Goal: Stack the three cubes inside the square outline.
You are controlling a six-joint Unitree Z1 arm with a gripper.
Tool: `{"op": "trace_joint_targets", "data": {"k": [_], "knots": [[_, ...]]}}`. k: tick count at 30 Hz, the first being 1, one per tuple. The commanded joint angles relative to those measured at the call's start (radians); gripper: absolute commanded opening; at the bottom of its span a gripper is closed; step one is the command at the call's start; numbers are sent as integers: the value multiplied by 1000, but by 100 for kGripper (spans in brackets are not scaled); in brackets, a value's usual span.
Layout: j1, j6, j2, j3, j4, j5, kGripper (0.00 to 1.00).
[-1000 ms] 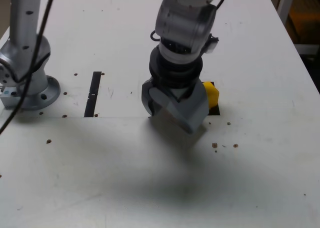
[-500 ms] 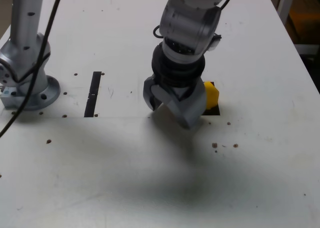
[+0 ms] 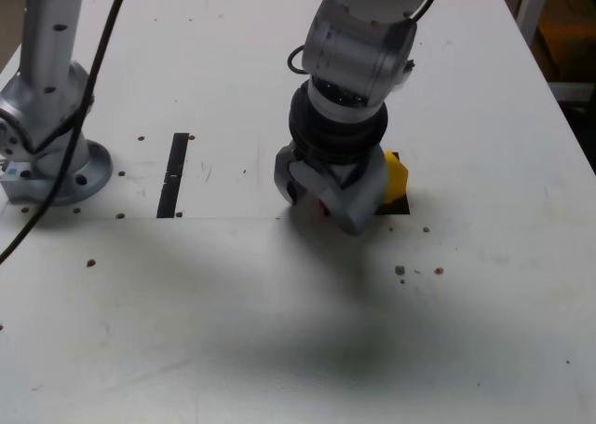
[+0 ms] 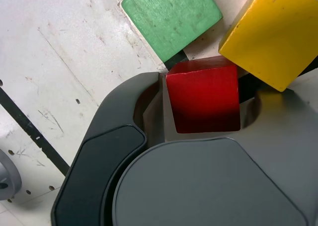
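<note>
Exterior view: the gripper (image 3: 328, 198) points down over the white table (image 3: 279, 331), just at the exterior view's left of the square outline (image 3: 399, 205), whose black corner shows beside a yellow cube (image 3: 395, 174). Bare tabletop spreads toward the near edge; a straight tape strip (image 3: 173, 174) and the arm's base (image 3: 51, 163) stand well apart at the exterior view's left. A sliver of the red cube (image 3: 323, 207) shows between the jaws.

Wrist view: the red cube (image 4: 203, 95) sits in the jaws, which are not yet closed on it. The green cube (image 4: 171, 17) and yellow cube (image 4: 271, 35) lie just beyond it on the tape.
</note>
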Motion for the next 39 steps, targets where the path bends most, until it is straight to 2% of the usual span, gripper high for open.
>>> {"op": "trace_joint_targets", "data": {"k": [1,4,9,14,22,39], "knots": [[-2,-3,0,-1,1,5,53],[-4,-4,-1,1,0,11,45],[-11,-14,-1,4,-4,19,38],[-12,-18,-2,4,-8,22,36],[-12,-18,1,-8,39,3,35],[-12,-18,1,-13,38,1,35]]}}
